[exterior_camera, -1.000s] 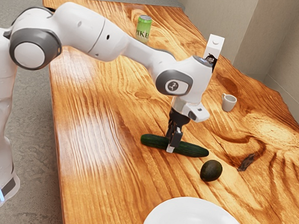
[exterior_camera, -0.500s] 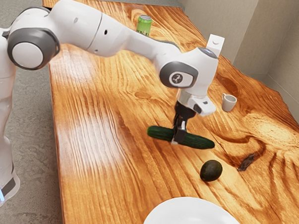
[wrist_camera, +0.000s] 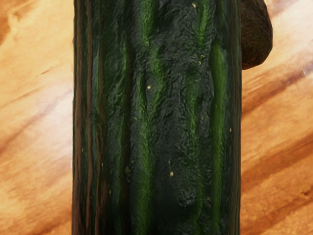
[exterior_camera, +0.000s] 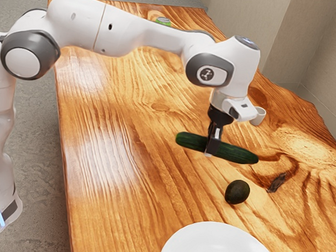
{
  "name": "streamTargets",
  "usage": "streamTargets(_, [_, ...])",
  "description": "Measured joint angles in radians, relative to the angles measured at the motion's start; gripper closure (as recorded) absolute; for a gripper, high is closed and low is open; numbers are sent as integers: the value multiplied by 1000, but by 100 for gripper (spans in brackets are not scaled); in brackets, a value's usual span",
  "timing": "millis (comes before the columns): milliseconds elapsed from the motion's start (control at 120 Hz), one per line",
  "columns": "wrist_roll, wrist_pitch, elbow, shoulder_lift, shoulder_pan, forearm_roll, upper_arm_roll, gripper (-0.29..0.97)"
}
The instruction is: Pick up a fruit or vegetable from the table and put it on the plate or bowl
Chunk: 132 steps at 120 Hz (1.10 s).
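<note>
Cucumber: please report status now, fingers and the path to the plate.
Fingers shut on cucumber, near mid-length. Cucumber off table, not yet over plate. Avocado lies near the path.

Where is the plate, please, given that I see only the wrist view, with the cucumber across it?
Observer: The white plate lies at the exterior view's bottom edge, below the cucumber and apart from it.
Operator: Is the end effector shut on the cucumber?
Observer: Yes, the end effector is shut on it near its middle.
Operator: Does anything stand near the hand?
Observer: A small white cup stands just behind it, toward the exterior view's right.
</note>
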Motion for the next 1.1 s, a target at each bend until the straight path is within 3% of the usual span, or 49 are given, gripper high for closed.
streamTargets(192, [-16, -7, 30, 0, -55, 10, -30, 46])
streamTargets(383, [-59, -10, 47, 0, -73, 52, -156, 46])
streamTargets(633, [-107, -10, 47, 3, -71, 71, -251, 46])
streamTargets(1100, [-158, 0, 87, 56, -107, 76, -321, 46])
